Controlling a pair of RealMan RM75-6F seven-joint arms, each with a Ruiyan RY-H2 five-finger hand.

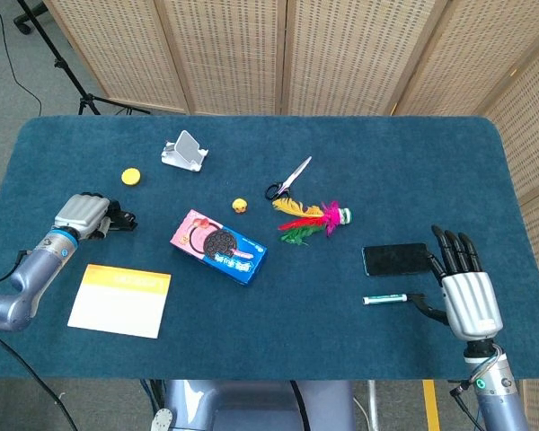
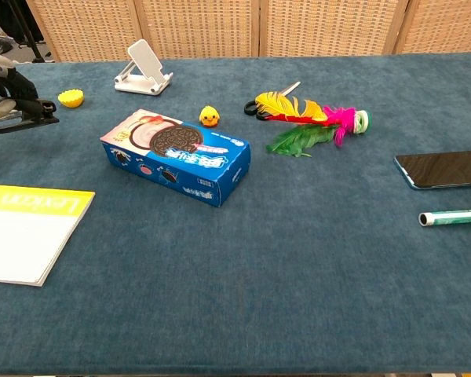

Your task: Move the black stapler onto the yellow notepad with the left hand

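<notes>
The black stapler (image 1: 119, 220) is gripped in the left hand (image 1: 83, 215) at the far-left side of the bench (image 1: 359, 162), the fingers (image 2: 6, 81) curled around its body; in the chest view it looks lifted off the blue cloth, with only its front end showing at the frame edge. The yellow notepad (image 1: 119, 300) lies just nearer, at the left front, its left part cut off in the chest view. One cookie box (image 1: 218, 246) lies to the right of both, apart from them. Farther back sit one small yellow cap (image 1: 130, 176), one white phone stand (image 1: 185, 151), one tiny yellow duck (image 1: 240, 206), one pair of scissors (image 1: 288, 179) and one feather shuttlecock (image 1: 310, 220). At the right, one dark phone (image 1: 395, 259) and one marker (image 1: 384, 299) lie beside the right hand (image 1: 463, 287), whose fingers (image 1: 449, 250) are spread, holding nothing. This hand appears only in the head view.
</notes>
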